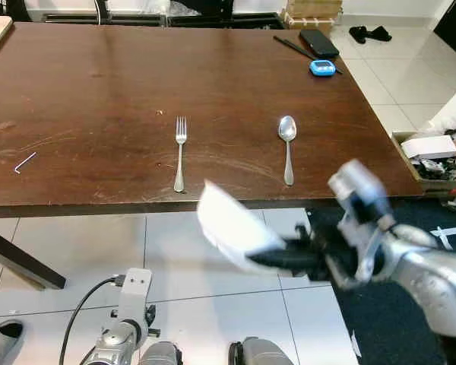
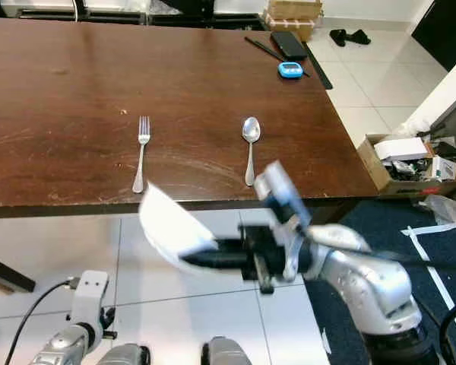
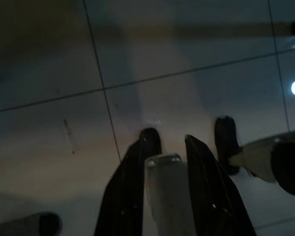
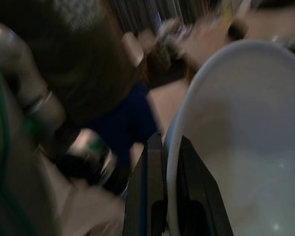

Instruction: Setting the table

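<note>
One edge-pinch: right gripper (image 2: 213, 258) is clamping the tilted white plate (image 2: 167, 220), risking slipping or clipping the table (image 2: 61, 91).

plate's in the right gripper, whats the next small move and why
Probably lift the white plate up and forward over the table edge, aiming at the gap between fork and spoon. The right gripper holds it by its rim, tilted and above tabletop height, short of the edge.
</note>
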Controlling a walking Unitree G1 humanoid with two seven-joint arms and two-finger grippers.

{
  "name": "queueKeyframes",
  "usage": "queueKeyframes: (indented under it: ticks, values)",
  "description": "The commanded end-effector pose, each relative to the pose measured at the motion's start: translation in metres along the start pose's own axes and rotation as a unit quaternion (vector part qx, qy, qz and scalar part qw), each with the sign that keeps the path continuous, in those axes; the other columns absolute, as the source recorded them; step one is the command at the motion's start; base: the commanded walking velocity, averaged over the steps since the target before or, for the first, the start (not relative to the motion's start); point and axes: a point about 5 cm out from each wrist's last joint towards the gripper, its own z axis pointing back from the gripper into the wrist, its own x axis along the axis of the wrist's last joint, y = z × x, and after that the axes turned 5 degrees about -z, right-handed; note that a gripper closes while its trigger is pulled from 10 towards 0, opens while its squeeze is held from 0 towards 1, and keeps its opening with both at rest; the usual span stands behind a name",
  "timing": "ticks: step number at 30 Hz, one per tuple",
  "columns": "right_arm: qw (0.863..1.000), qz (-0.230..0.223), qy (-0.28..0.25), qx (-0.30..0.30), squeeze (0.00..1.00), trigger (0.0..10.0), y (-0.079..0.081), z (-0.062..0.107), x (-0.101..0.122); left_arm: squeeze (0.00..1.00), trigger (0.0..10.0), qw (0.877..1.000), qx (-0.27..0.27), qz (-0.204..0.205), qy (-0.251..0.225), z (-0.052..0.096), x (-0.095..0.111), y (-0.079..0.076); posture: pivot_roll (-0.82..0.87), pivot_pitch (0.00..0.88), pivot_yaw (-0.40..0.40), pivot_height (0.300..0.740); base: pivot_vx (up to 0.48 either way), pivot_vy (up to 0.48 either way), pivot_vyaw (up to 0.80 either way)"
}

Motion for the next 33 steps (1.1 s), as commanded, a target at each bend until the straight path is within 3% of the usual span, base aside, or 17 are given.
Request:
queueKeyframes:
  ticks: [1,2,4,7,10,11,13,14,15,16,17,24,26,33]
  values:
    - [0.998,0.045,-0.023,-0.047,0.0,10.0,-0.009,-0.003,0.014,0.0,10.0,1.0,0.0,0.005,0.01,0.002,-0.007,-0.001,0.02,0.068,-0.006,0.74,0.0,0.0,0.0]
    - [0.998,0.045,-0.023,-0.047,0.0,10.0,-0.009,-0.003,0.014,0.0,10.0,1.0,0.0,0.005,0.01,0.002,-0.007,-0.001,0.02,0.068,-0.006,0.74,0.0,0.0,0.0]
    - [0.99,0.097,-0.014,-0.103,0.0,10.0,-0.022,-0.009,0.022,0.0,10.0,1.0,0.003,0.005,0.009,0.002,-0.008,0.0,0.02,0.067,-0.006,0.74,0.0,0.0,0.0]
    - [0.979,0.139,0.007,-0.148,0.0,10.0,-0.035,-0.014,0.024,0.0,10.0,1.0,0.005,0.005,0.008,0.002,-0.008,0.0,0.02,0.065,-0.006,0.74,0.0,0.0,0.0]
    - [0.941,0.208,0.049,-0.264,0.0,10.0,-0.069,-0.021,0.023,0.0,10.0,1.0,0.011,0.004,0.0,0.002,-0.005,0.001,0.02,0.064,-0.013,0.74,0.0,0.0,0.0]
    - [0.941,0.208,0.049,-0.264,0.0,10.0,-0.069,-0.021,0.023,0.0,10.0,1.0,0.011,0.004,0.0,0.002,-0.005,0.001,0.02,0.064,-0.013,0.74,0.0,0.0,0.0]
    - [0.917,0.255,0.096,-0.29,0.0,10.0,-0.08,-0.024,0.015,0.0,10.0,1.0,0.014,0.008,-0.006,0.001,-0.003,0.001,0.03,0.057,-0.016,0.74,0.0,0.0,0.0]
    - [0.917,0.255,0.096,-0.29,0.0,10.0,-0.08,-0.024,0.015,0.0,10.0,1.0,0.014,0.008,-0.006,0.001,-0.003,0.001,0.03,0.057,-0.016,0.74,0.0,0.0,0.0]
    - [0.898,0.3,0.149,-0.286,0.0,10.0,-0.086,-0.026,0.005,0.0,10.0,1.0,0.015,0.008,-0.009,0.001,-0.002,0.001,0.03,0.051,-0.017,0.74,0.0,0.0,0.0]
    - [0.898,0.3,0.149,-0.286,0.0,10.0,-0.086,-0.026,0.005,0.0,10.0,1.0,0.015,0.008,-0.009,0.001,-0.002,0.001,0.03,0.051,-0.017,0.74,0.0,0.0,0.0]
    - [0.885,0.327,0.189,-0.271,0.0,10.0,-0.089,-0.027,-0.005,0.0,10.0,1.0,0.017,0.004,-0.012,0.001,0.0,0.001,0.02,0.048,-0.019,0.74,0.0,0.0,0.0]
    - [0.878,0.339,0.219,-0.255,0.0,10.0,-0.095,-0.029,-0.022,0.0,10.0,1.0,0.017,-0.001,-0.008,0.001,-0.001,0.002,0.02,0.055,-0.022,0.74,0.0,0.0,0.0]
    - [0.868,0.357,0.233,-0.255,0.0,10.0,-0.099,-0.027,-0.031,0.0,10.0,1.0,0.015,-0.003,-0.007,0.002,-0.004,0.001,0.02,0.066,-0.026,0.74,0.0,0.0,0.0]
    - [0.858,0.369,0.257,-0.247,0.0,10.0,-0.111,-0.026,-0.04,0.0,10.0,1.0,0.006,-0.015,-0.007,0.003,-0.009,-0.003,0.02,0.086,-0.032,0.74,0.0,0.0,0.0]
